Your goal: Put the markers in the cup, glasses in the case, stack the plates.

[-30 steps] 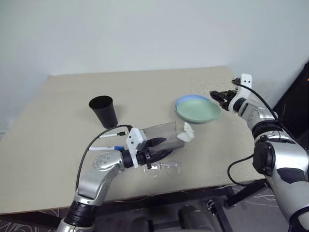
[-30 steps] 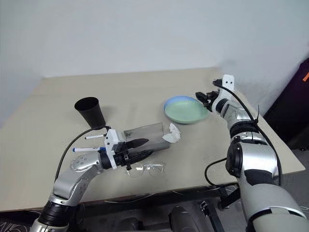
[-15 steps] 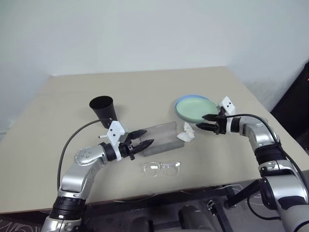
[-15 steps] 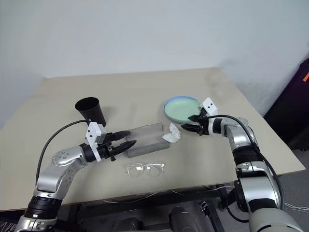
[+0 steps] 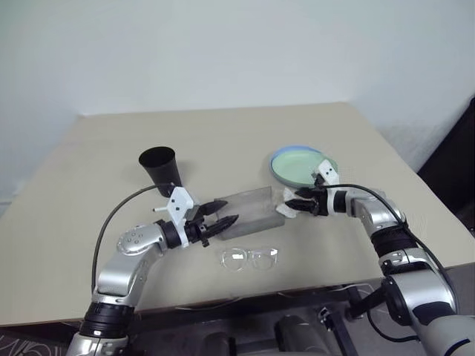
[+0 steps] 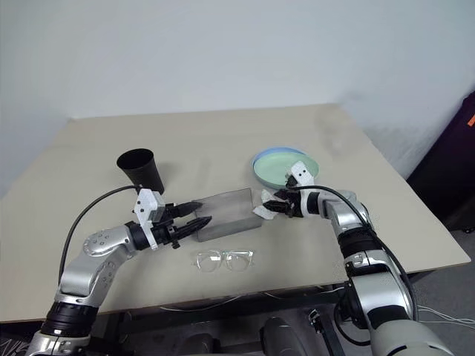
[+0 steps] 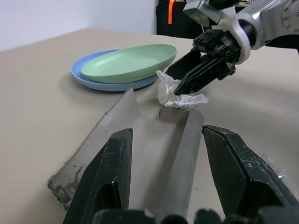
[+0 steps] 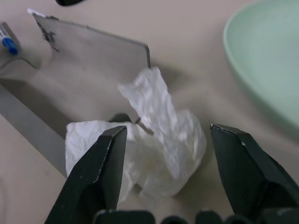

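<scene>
Glasses (image 5: 249,258) of clear transparent plastic are lying at the desk's (image 5: 89,170) six o'clock edge, just beside the open grey felt case (image 5: 252,210); right fingers (image 8: 110,161) (spread) are straddling crumpled white tissue (image 8: 154,154) and should be pinching it centrally; left fingers (image 7: 112,172) are spread too.

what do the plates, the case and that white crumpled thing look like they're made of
The plates: likely plastic, smooth with a soft sheen, one pale green stacked on one light blue. The case: matte grey with a rough, fuzzy-looking edge, so probably felt-covered board, though that is uncertain. The white tissue: thin crumpled paper by its sharp creases and slight translucency; the right gripper straddles it, fingers apart.
</scene>
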Robot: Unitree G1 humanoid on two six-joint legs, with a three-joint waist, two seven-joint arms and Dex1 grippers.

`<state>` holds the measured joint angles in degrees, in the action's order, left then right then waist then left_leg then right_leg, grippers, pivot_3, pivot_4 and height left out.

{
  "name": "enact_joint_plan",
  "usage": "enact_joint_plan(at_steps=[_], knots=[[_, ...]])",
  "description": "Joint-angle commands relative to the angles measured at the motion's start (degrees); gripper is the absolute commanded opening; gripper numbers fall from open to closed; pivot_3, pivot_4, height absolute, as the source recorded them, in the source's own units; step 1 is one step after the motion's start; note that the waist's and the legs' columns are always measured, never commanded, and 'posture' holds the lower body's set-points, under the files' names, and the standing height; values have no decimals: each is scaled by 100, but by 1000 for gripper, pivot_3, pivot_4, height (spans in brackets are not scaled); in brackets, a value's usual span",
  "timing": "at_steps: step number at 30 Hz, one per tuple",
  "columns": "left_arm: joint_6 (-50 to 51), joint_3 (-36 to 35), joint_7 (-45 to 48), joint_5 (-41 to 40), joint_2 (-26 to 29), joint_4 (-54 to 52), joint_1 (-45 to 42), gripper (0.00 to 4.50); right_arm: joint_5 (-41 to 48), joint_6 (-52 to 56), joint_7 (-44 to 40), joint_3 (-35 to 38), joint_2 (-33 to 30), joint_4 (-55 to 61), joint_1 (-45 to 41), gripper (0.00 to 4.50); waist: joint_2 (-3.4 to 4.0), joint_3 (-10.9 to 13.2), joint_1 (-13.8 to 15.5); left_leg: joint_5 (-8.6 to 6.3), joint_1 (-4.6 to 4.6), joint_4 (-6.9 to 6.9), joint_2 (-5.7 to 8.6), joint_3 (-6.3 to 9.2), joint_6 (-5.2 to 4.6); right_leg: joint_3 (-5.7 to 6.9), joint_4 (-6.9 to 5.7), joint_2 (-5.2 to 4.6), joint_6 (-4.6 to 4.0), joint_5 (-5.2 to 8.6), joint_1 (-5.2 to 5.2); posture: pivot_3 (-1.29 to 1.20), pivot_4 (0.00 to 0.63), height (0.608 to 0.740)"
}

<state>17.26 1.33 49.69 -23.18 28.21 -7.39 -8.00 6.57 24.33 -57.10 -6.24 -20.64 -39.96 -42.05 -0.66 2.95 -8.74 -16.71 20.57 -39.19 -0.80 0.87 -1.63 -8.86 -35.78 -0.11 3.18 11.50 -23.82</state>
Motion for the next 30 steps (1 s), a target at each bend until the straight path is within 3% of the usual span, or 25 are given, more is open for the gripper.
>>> enact_joint_plan(at_steps=[1,6,13,23,26,30], knots=[[-85,-9,-28,0,-23,-248,-33,2479,-5,-60,19,31,-16,55,-230,1828,0,0,0,0,0,0,0,0,0,0,0,0,0,0,0,0,0,740],[-75,11,-30,-8,-25,-256,-29,2479,108,-64,-108,91,-95,191,-259,69,0,0,0,0,-1,-1,0,0,0,0,-1,0,0,0,1,0,0,740],[-74,43,-26,2,-32,-242,-63,2479,482,-92,238,722,-150,117,-811,30,1,0,-4,0,-1,-1,0,0,0,0,-2,1,0,0,0,0,0,740],[-76,92,-11,38,-69,-201,-141,2479,-66,-1385,1896,960,-29,-1969,-1676,30,0,-1,-9,0,2,3,2,0,0,3,4,-4,0,0,1,0,0,740],[-77,123,-21,78,-67,-199,-166,2479,-155,-1663,2274,970,-6,-2506,-1814,676,0,0,-14,0,1,4,2,1,0,3,3,-3,0,0,1,0,0,740],[-46,107,-42,47,-44,-285,-113,2479,-227,-1901,2262,929,-1,-2741,-1829,1992,0,0,-31,0,0,3,2,1,0,2,2,-3,0,0,1,0,0,740]])
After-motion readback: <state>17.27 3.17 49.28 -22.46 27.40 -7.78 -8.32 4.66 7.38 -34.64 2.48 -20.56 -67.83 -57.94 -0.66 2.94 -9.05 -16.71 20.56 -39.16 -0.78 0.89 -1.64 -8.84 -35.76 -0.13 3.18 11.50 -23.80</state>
